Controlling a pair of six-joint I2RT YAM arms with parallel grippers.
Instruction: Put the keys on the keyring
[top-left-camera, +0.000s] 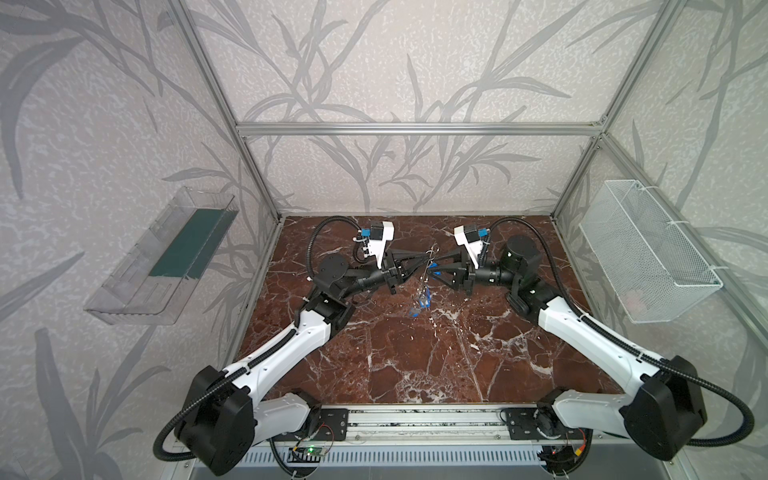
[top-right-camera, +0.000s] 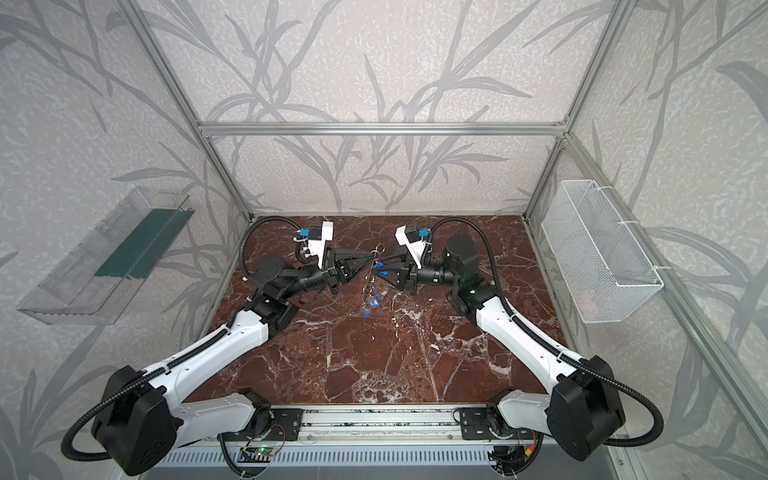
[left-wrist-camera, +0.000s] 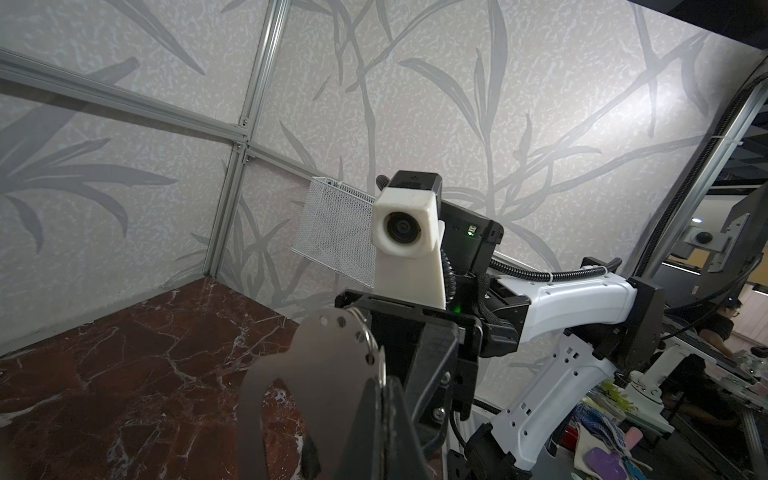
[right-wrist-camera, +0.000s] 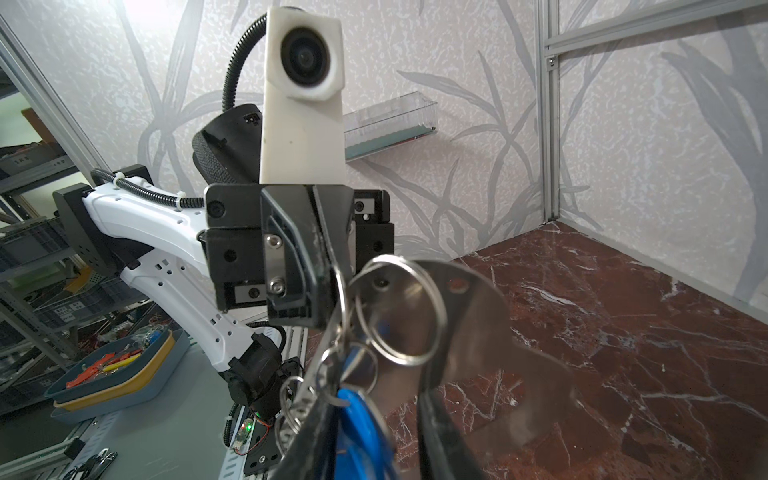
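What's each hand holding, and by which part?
Left hand is shut on the keyring, pinching its rim by the small holes. Right hand straddles a blue tag of the keys; actual grip cannot be told.

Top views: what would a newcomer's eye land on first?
The left gripper and right gripper meet tip to tip in mid-air above the rear middle of the red marble table. Between them hangs the keyring, clamped by the left gripper, with blue-tagged keys dangling below.
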